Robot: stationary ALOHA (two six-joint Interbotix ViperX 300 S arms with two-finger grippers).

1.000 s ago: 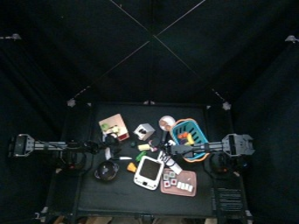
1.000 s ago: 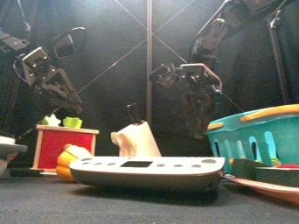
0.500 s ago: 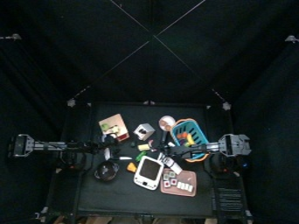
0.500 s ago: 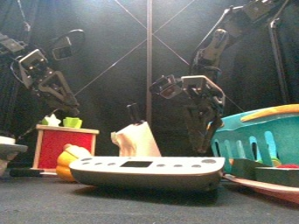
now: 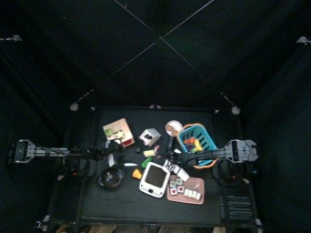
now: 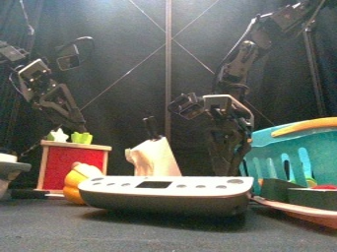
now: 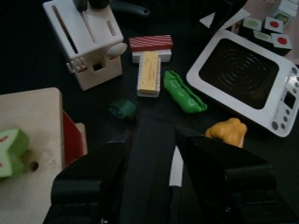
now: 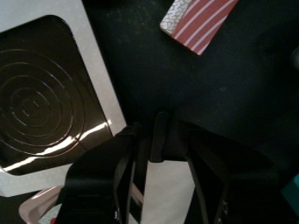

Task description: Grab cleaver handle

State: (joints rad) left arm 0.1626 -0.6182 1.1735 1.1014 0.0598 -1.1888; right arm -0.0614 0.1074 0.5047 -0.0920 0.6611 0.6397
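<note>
- Down a bit lower than a second ago is the right tool [image 6: 231, 157]. The left tool [image 6: 66, 108] is in about the same spot as before.
- Nearest the front of the tabletop [image 6: 158, 231] lies the flat white toy cooktop [image 6: 165, 192] with its black middle.
- The short orange thing is a toy pepper. It lies behind the cooktop's left end in the front view. Nothing is touching it.
- Just behind the pepper stands a red box [image 6: 69, 162] with green bits on top.
- Behind the middle of the cooktop sits a white block [image 6: 154, 157] with a dark thing poking up from it.
- On the right side is the teal-rimmed basket [image 6: 290, 148].
- The right tool hangs behind the cooktop's right end, well away from the pepper. From its own camera, the right tool [image 8: 149, 131] is over the edge of the white blade [image 8: 47, 87]. Its jaws are fairly wide apart, and they hold nothing.
- The left tool is up high on the left. From its own camera, the left tool [image 7: 163, 144] has its jaws wide apart and is holding nothing. The orange pepper [image 7: 228, 131] lies a little ahead of it.
- Farthest back hang the black curtains [image 6: 132, 49].
</note>
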